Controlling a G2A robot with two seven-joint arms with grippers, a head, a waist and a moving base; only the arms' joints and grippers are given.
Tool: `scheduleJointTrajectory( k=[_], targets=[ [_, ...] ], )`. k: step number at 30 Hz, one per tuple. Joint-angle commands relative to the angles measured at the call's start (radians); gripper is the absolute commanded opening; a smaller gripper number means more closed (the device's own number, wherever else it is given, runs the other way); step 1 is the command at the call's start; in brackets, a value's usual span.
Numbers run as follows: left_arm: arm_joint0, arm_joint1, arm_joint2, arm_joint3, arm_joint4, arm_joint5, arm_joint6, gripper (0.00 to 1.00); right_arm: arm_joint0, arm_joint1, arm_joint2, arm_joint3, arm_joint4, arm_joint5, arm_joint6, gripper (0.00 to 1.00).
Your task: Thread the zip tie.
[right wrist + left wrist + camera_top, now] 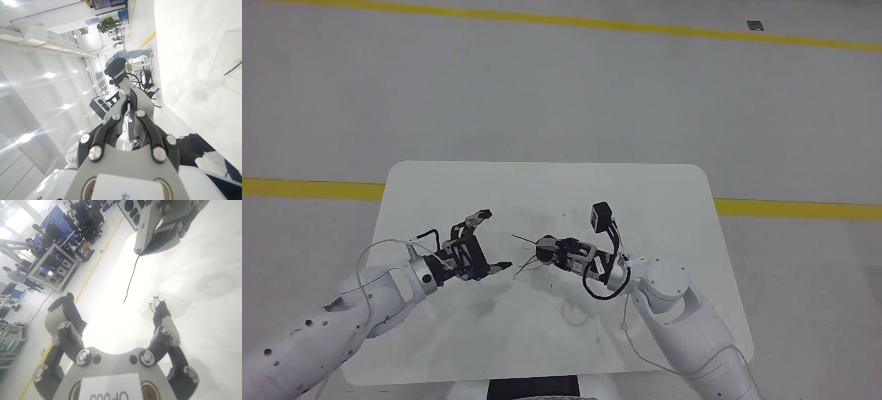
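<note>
Right pincer [547,247] is clamped shut on the zip tie [131,277], holding it up off the desk [642,200]; left pincer [494,240] sits opposite with its jaws spread wide and nothing between them.

Here's the line that matters: the tie's long axis runs straight out from the right pincer's tips toward the left pincer, thin free end leading; from the left wrist view that tip ends in line with the gap between the open jaws, but short of them and not touching either one; whether the tie's head is buried in the right pincer's grip, I cannot tell.

So the left pincer is the nearer free one to that loose tip, and it lies head-on to it; my read is that the next move needs the tip caught close to its end, since a strand this thin looks likely to flex or swing aside if nudged.

Down on the desk a clear sheet [146,306] carries a few spare ties [155,303], just beside one left jaw tip; a stray brush there is the risk to watch.
</note>
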Motion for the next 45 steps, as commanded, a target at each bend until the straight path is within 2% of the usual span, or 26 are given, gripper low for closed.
scheduleJointTrajectory(
  k=[1,3,5,6,9,12,16,24,25,27,29,30,34,38,39,45],
  targets=[
    [0.002,-0.003,-0.005,0.019,-0.074,-0.025,0.014,1.00,-0.005,0.000,0.004,-0.005,-0.011,-0.022,-0.027,0.00],
    [-0.001,-0.003,-0.020,0.053,-0.161,-0.094,0.057,1.00,-0.014,0.004,0.014,-0.015,-0.043,-0.039,-0.036,0.00],
    [-0.002,-0.002,-0.037,0.100,-0.270,-0.200,0.118,1.00,-0.029,0.008,0.029,-0.030,-0.051,-0.073,-0.014,0.00],
    [0.005,0.000,-0.028,0.111,-0.312,-0.200,0.132,1.00,-0.036,0.010,0.037,-0.032,-0.055,-0.089,-0.002,0.00],
    [-0.005,0.011,0.011,0.127,-0.417,-0.200,0.164,1.00,-0.048,0.017,0.054,-0.038,-0.084,-0.124,0.031,0.00],
    [-0.037,0.027,0.062,0.145,-0.515,-0.200,0.188,1.00,-0.053,0.021,0.060,-0.043,-0.104,-0.150,0.053,0.00],
    [-0.095,0.044,0.113,0.191,-0.570,-0.200,0.160,1.00,-0.055,0.022,0.060,-0.045,-0.111,-0.168,0.060,0.00],
    [-0.094,0.044,0.113,0.189,-0.575,-0.200,0.161,1.00,-0.056,0.022,0.059,-0.045,-0.117,-0.172,0.048,0.00],
    [-0.092,0.041,0.115,0.187,-0.597,-0.200,0.162,1.00,-0.056,0.022,0.058,-0.042,-0.126,-0.179,0.039,0.00],
    [-0.088,0.038,0.130,0.182,-0.724,-0.200,0.172,1.00,-0.055,0.024,0.063,-0.034,-0.159,-0.193,0.024,0.00],
    [-0.095,0.041,0.167,0.151,-0.828,-0.200,0.192,1.00,-0.057,0.025,0.069,-0.032,-0.164,-0.203,0.023,0.00],
    [-0.106,0.045,0.197,0.125,-0.903,-0.200,0.217,1.00,-0.057,0.026,0.075,-0.032,-0.170,-0.213,0.024,0.00],
    [-0.168,0.071,0.302,0.085,-1.073,-0.200,0.206,1.00,-0.064,0.030,0.090,-0.030,-0.189,-0.248,0.030,0.00],
    [-0.242,0.092,0.385,0.087,-1.190,-0.200,0.194,1.00,-0.067,0.032,0.096,-0.024,-0.195,-0.255,0.024,0.00],
    [-0.259,0.096,0.400,0.102,-1.203,-0.200,0.183,1.00,-0.067,0.032,0.096,-0.024,-0.194,-0.255,0.021,0.00],
    [-0.265,0.098,0.405,0.112,-1.202,-0.200,0.177,1.00,-0.067,0.032,0.096,-0.024,-0.194,-0.255,0.021,0.00]
  ],
)
